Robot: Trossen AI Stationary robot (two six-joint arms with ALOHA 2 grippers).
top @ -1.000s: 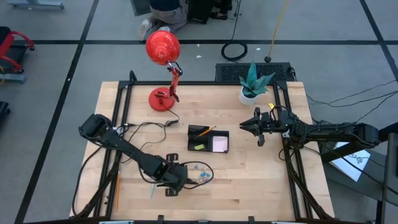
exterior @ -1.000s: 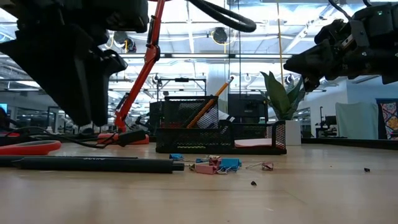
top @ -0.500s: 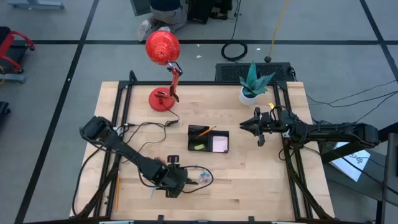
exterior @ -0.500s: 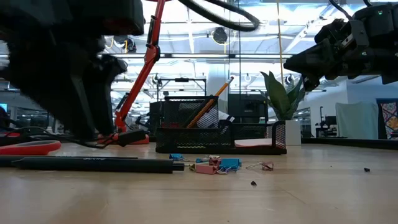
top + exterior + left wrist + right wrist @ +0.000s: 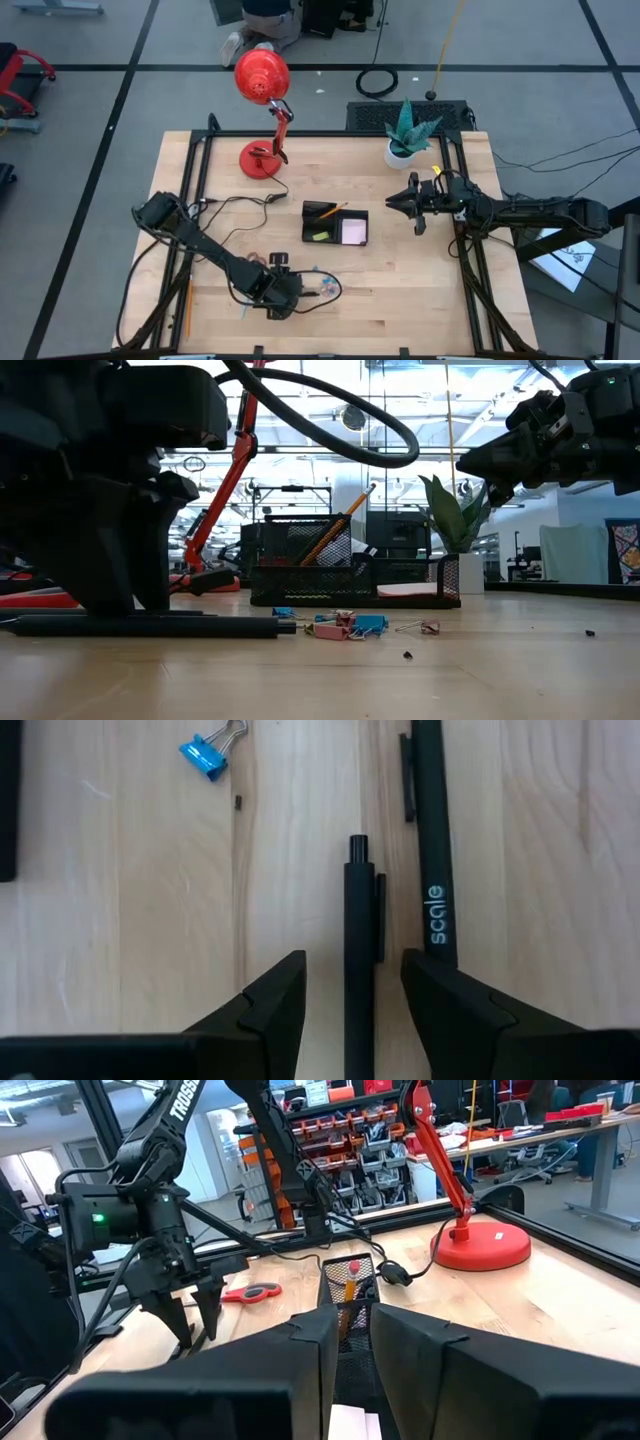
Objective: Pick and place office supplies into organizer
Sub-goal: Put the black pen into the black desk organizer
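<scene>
The organizer (image 5: 335, 225) sits mid-table as the landmark, already holding an orange pencil (image 5: 337, 525) leaning in its tall mesh cup and a pale sticky-note pad (image 5: 353, 232) in the tray part. Toward the table's front edge from it, the left gripper (image 5: 352, 995) is lowered to the wood, its fingers partly open on either side of one black pen (image 5: 360, 940), lined up, I'd judge, to pinch it. A second pen (image 5: 432, 840) lies just beside. Tiny blue clips (image 5: 345, 624) are scattered between pens and organizer. Off to the organizer's far side, the right gripper (image 5: 396, 204) waits raised, fingers nearly closed on nothing.
</scene>
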